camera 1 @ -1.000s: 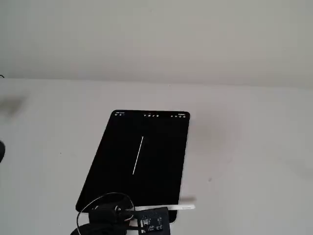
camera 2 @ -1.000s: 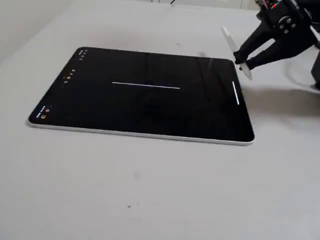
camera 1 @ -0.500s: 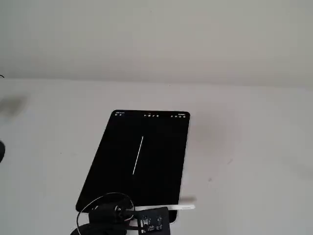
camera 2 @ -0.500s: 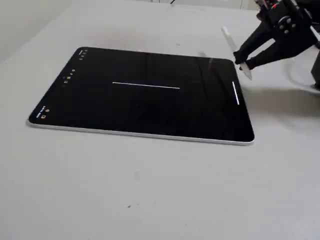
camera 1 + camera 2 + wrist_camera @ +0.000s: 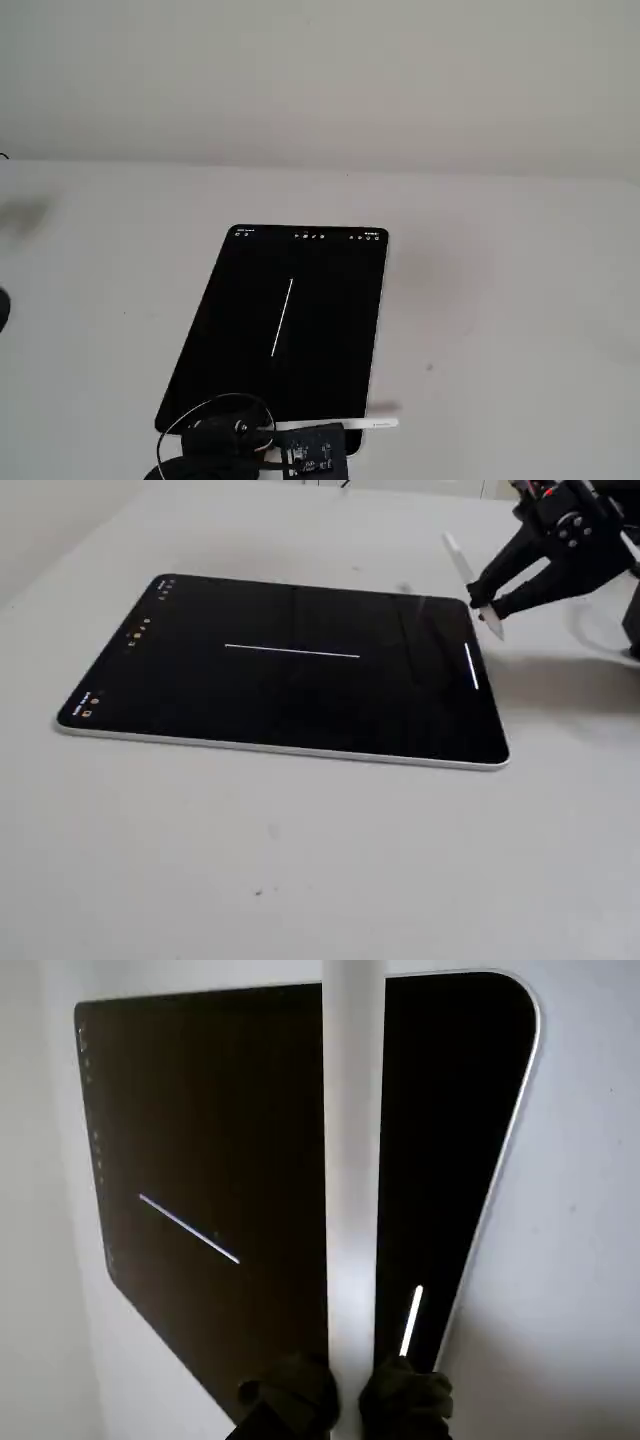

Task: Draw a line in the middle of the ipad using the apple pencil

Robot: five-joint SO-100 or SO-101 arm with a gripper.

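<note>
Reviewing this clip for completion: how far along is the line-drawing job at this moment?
Done: a straight white line sits mid-screen on the ipad. The shorter white bar near the short edge by the arm is the ipad's own home bar. In hand: the gripper is shut on the apple pencil, held past that edge. Left: apparently nothing but putting the pencil away.

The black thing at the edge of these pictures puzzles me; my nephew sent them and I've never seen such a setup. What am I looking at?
It is a small robot arm ending in a two-finger gripper, which is clamped on a white stylus, the apple pencil. Two pictures come from fixed cameras looking at the table from different sides; the third comes from a camera riding on the arm's wrist, looking along the pencil. On the table lies the ipad, screen black. A thin white line is drawn near its middle, and the ipad's own home bar, shorter and white, sits near the edge by the gripper.
</note>
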